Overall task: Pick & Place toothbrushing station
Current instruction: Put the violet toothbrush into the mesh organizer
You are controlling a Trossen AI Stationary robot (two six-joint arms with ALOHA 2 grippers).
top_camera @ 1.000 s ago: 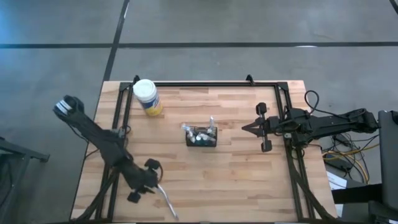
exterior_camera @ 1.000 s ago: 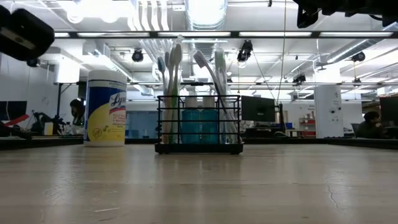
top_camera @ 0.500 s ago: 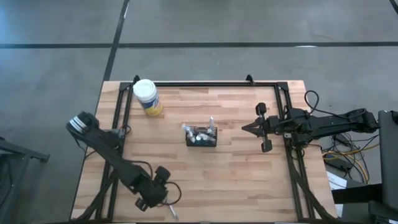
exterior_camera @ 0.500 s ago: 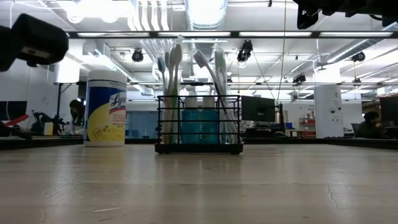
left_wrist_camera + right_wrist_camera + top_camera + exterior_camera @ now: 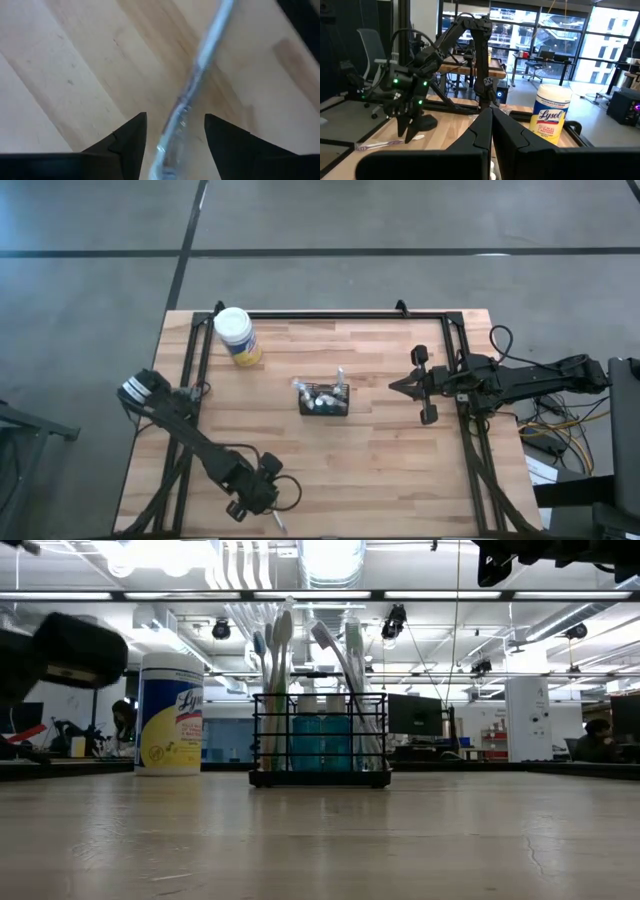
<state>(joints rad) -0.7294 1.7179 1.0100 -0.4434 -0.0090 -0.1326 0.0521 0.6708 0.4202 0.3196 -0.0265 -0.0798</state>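
Observation:
The toothbrushing station is a black wire caddy that stands on its base at the table's middle. Several pale toothbrushes stand upright in it. One loose pale toothbrush lies flat on the wood near the table's near edge. My left gripper is open and slants down over it, one finger on either side of the handle; a gap shows on both sides. My right gripper is shut and hangs level in the air to the right of the caddy.
A yellow wipes jar with a white lid stands at the far left of the table. Black frame rails run along the far, left and right edges. Bare wood lies between the caddy and the near edge.
My left gripper has gone toward the table's right and near edges and down, and now stands over the loose toothbrush. The toothbrush has stayed where it lay.

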